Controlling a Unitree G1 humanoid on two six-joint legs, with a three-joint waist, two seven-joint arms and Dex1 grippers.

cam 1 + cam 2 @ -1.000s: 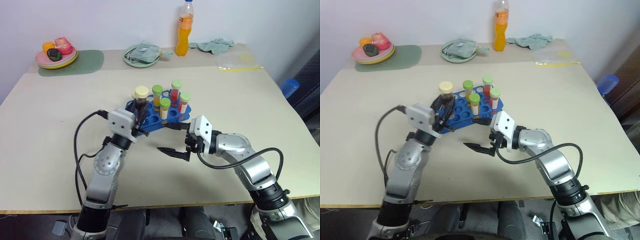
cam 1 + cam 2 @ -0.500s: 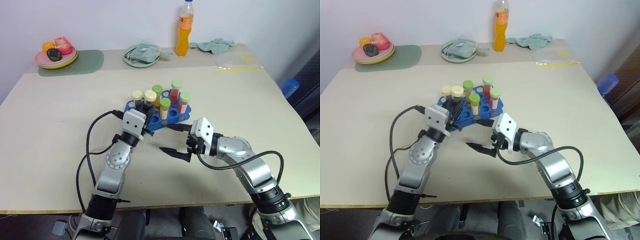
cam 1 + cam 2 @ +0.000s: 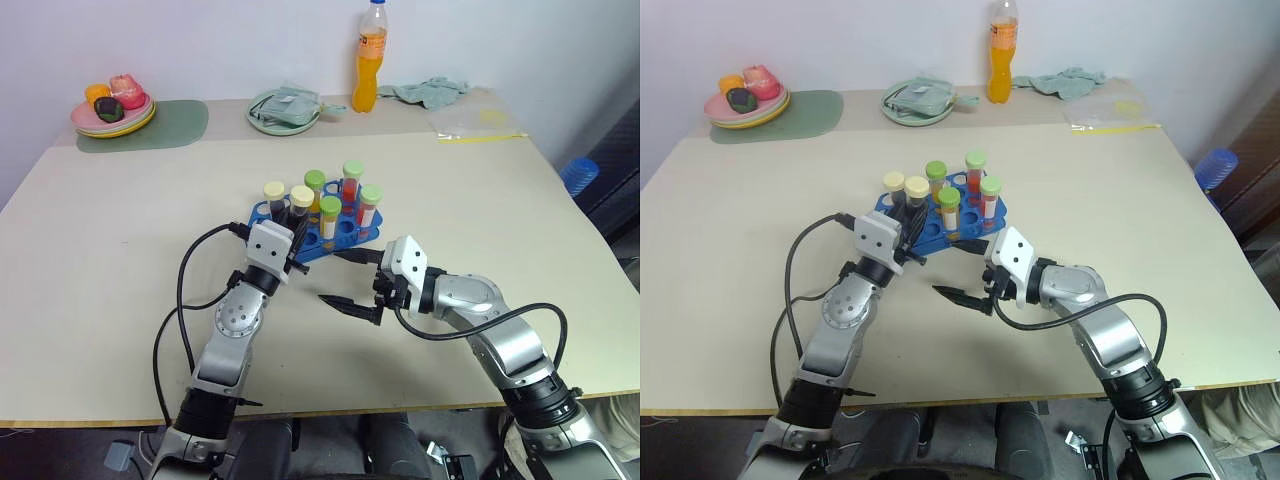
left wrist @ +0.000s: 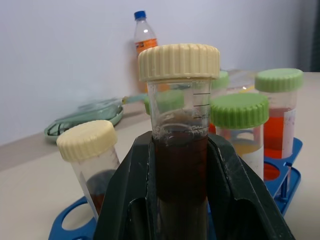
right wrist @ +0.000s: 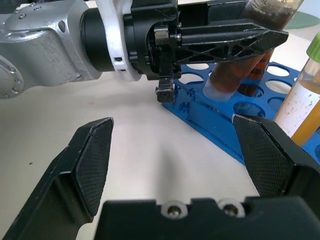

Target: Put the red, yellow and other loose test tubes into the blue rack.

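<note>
Beige table [image 3: 120, 260] carries: blue rack [image 3: 345, 232] mid-table; fruit plate [image 3: 112, 113] on green mat [image 3: 160, 125]; orange bottle [image 3: 369, 58]; cloth [image 3: 428, 91]; plastic bag [image 3: 478, 125].

1. Soft, even room light is falling across the table [image 3: 120, 250], leaving it bright in both head views.
2. The arms are casting only faint, short shadows.
3. In the left wrist view, the held tube [image 4: 179, 130] is showing sharp while the bottle [image 4: 145, 37] behind is blurring.
4. In the right wrist view, the near fingers [image 5: 92, 160] are looking slightly soft.
</note>
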